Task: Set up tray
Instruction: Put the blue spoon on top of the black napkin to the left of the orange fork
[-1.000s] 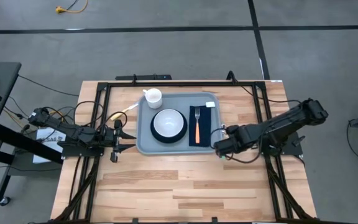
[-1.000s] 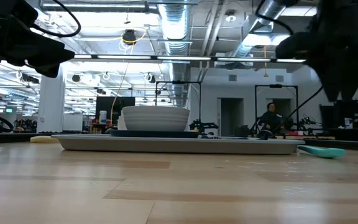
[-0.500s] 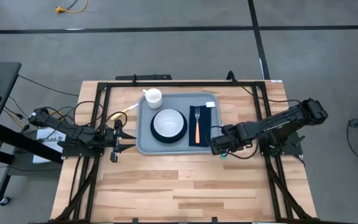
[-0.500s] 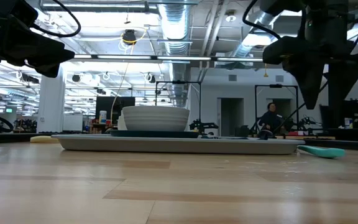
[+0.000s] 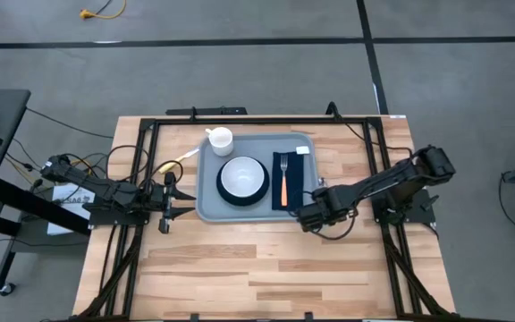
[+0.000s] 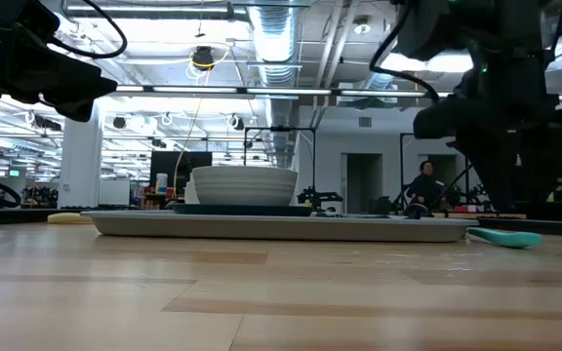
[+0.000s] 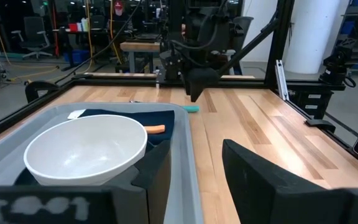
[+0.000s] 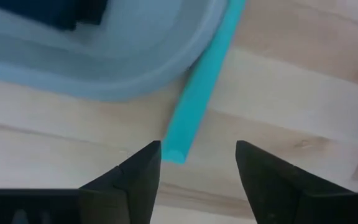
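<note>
Two fingers of my right gripper [image 8: 194, 177] stand wide, straddling the teal handle [image 8: 204, 81], possibly a utensil, lying just beside the tray [image 8: 142, 59] ahead.

High view looks straight down on the table; low view looks level across it. Wrist views sit close. All four share the tray [image 5: 206, 192].
</note>
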